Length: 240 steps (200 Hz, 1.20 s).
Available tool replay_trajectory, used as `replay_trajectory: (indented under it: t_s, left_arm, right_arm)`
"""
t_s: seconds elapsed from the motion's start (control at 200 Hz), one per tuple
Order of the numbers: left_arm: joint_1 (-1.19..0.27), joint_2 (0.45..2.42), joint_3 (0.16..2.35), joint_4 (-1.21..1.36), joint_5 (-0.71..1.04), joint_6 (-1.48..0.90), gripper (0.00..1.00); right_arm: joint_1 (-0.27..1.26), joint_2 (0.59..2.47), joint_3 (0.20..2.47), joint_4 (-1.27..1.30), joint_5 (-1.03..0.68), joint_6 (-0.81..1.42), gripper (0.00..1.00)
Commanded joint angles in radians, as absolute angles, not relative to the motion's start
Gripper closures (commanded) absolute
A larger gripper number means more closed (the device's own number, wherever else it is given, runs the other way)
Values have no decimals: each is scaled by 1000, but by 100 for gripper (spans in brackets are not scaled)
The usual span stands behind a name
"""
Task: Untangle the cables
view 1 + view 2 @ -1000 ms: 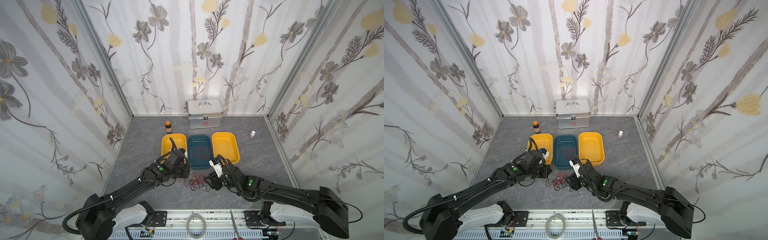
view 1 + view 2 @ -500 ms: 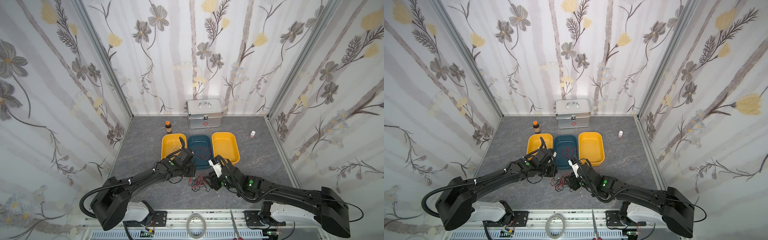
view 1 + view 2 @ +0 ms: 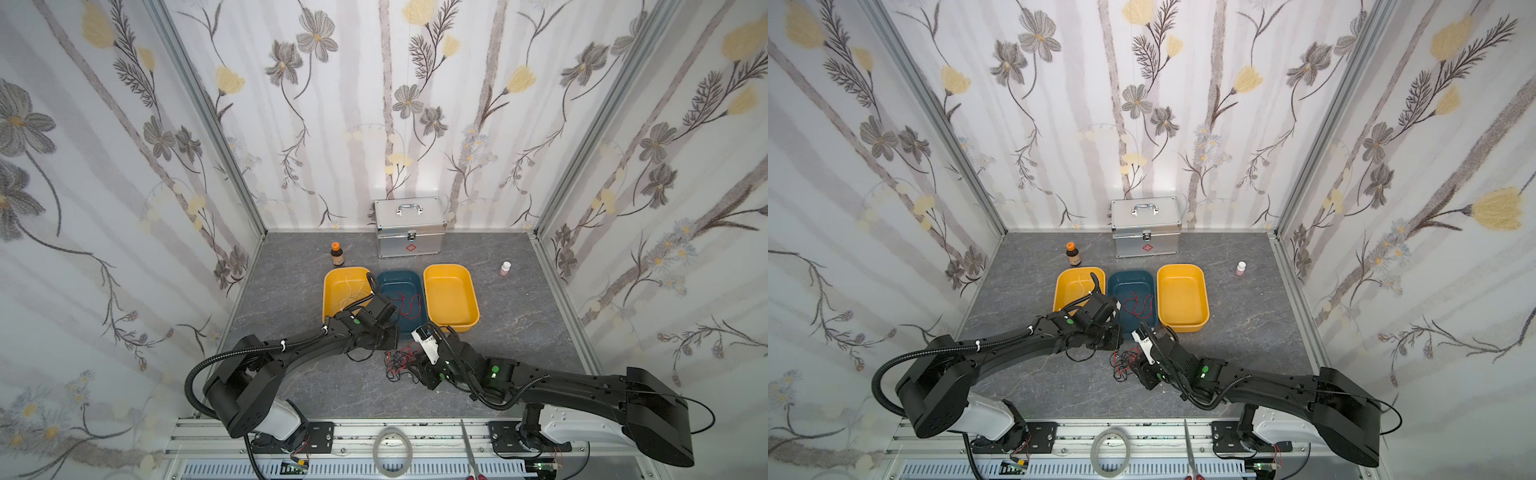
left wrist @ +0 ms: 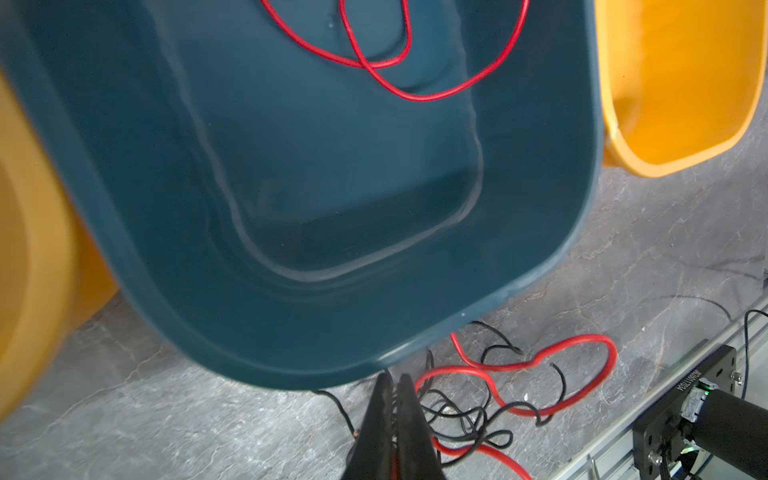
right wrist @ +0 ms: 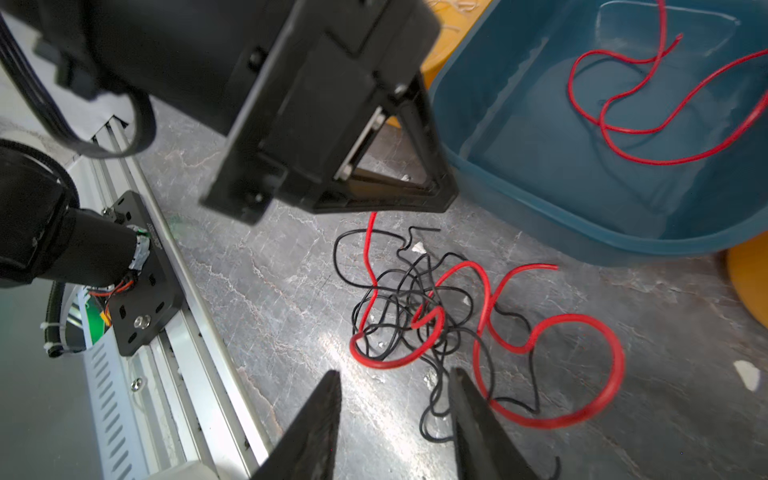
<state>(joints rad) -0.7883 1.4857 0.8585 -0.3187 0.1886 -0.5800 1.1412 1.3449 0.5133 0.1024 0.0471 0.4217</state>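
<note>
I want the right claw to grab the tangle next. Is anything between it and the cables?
Nothing visible. The open right claw faces the cables across bare table; the left claw hangs on their far side.

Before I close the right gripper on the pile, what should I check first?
1. Open right gripper: ok, jaws apart at the edge of the tangle.
2. Strand in its gap: not ok, a black cable loops below it.
3. Shut left gripper: ok.
4. Left side holding a strand: cannot tell; a red cable runs up behind it.
5. Knot loosened: not ok, red and black strands cross.
6. The blue tray close by: ok, one loose red wire inside.
</note>
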Motion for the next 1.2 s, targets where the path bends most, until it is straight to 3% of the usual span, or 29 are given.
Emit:
replay_trajectory:
  t_s: [0.0,0.485,0.754,1.194]
  left_arm:
    - [-788,1494,869,-295,196,-589,100]
    - [-785,1515,879,-314,212,-555,100]
    - [-764,1505,853,-283,268,-556,99]
    - [-719,1408,795,-251,321,-584,65]
  right_arm:
    - [1171,1390,546,138,100,366,56]
    - [1362,1553,635,61,413,143,54]
    - [1372,1585,629,82,413,101,53]
    - [1333,1651,577,168,332,156,72]
